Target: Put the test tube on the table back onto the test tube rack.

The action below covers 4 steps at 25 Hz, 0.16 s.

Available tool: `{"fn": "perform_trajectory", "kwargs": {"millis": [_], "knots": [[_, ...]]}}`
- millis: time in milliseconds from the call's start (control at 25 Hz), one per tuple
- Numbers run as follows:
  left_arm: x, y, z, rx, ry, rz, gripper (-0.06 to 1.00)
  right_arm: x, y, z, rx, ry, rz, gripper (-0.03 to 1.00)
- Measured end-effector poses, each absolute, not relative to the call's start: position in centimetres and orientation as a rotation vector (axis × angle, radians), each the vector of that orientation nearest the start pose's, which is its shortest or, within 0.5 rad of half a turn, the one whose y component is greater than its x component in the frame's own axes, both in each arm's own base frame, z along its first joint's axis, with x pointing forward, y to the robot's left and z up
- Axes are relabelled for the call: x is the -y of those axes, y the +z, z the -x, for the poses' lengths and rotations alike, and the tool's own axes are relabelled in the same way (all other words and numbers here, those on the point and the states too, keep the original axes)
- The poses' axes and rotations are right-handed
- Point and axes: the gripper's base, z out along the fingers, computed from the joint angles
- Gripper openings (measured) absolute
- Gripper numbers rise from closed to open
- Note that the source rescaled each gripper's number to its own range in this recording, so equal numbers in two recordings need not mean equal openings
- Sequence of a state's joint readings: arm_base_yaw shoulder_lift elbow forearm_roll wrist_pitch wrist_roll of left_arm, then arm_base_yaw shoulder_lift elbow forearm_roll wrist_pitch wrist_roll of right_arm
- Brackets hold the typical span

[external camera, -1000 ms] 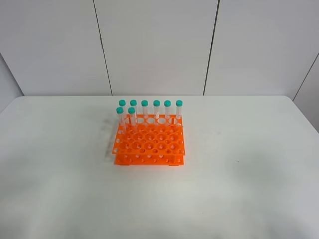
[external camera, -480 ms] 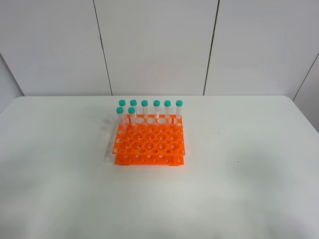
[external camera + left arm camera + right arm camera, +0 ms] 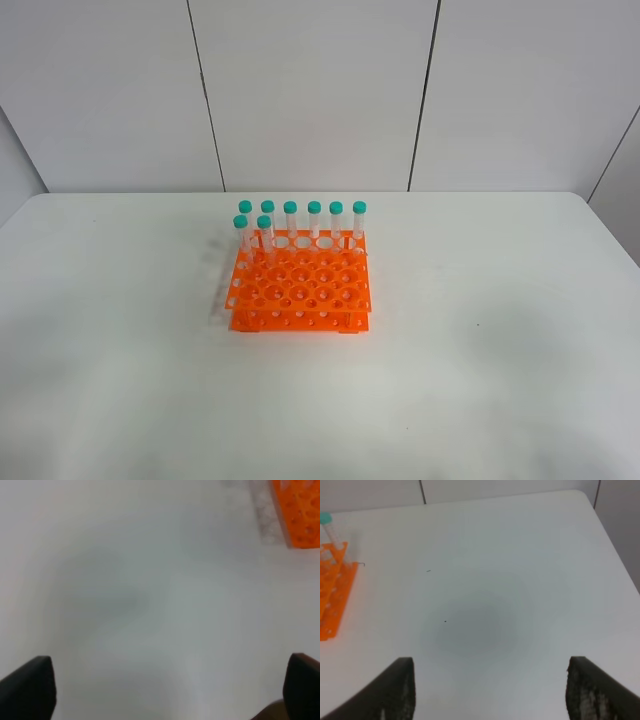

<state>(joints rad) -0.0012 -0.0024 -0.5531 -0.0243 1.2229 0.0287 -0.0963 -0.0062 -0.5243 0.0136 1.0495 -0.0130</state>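
Exterior high view: eight capped tubes stand in the test tube rack; no test tube lies on the table. Left wrist: left gripper spread wide, empty. Right wrist: right gripper likewise. Probably light, slick plastic; grip below the cap.

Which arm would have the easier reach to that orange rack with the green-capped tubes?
Left, narrowly, I'd guess: the test tube rack stands slightly left of middle. The left end effector and right end effector are both open and empty, off to its sides.
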Motion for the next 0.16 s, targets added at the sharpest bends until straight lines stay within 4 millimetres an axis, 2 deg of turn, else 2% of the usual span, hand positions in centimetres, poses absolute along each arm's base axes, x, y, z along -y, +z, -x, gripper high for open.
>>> {"fn": "perform_trajectory", "kwargs": {"millis": [160], "knots": [[0.21,27.89,1.89,-2.151,-0.013,-0.037,1.0,-0.19,28.49,0.82,-2.001,-0.054,-0.083,0.84]]}}
